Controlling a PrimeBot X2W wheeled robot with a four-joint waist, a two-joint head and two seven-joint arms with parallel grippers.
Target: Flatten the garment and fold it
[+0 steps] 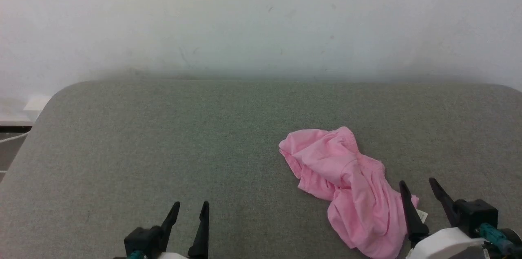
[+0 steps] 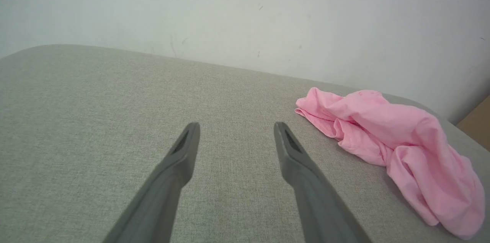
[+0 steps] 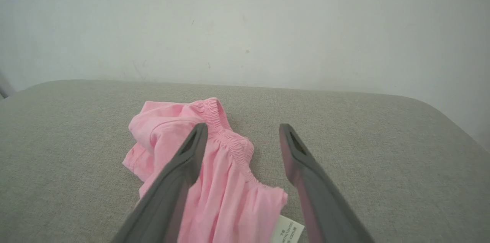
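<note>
Nothing is done yet: the light pink thin-fabric shorts (image 1: pixel 346 185) lie crumpled on the right half of the grey felt-covered table (image 1: pixel 163 149); the left gripper (image 1: pixel 191 206), jaws apart, hovers over the table's bare near left; the right gripper (image 1: pixel 416 183), jaws apart and empty, is at the table's near right, one finger over the shorts; flattening and folding both remain.

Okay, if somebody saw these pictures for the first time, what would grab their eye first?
The bright pink garment stands out, crumpled in a heap right of centre on the grey padded surface. Next come the two dark tools: the right tool open at the heap's near right edge, the left tool open over bare surface.
</note>
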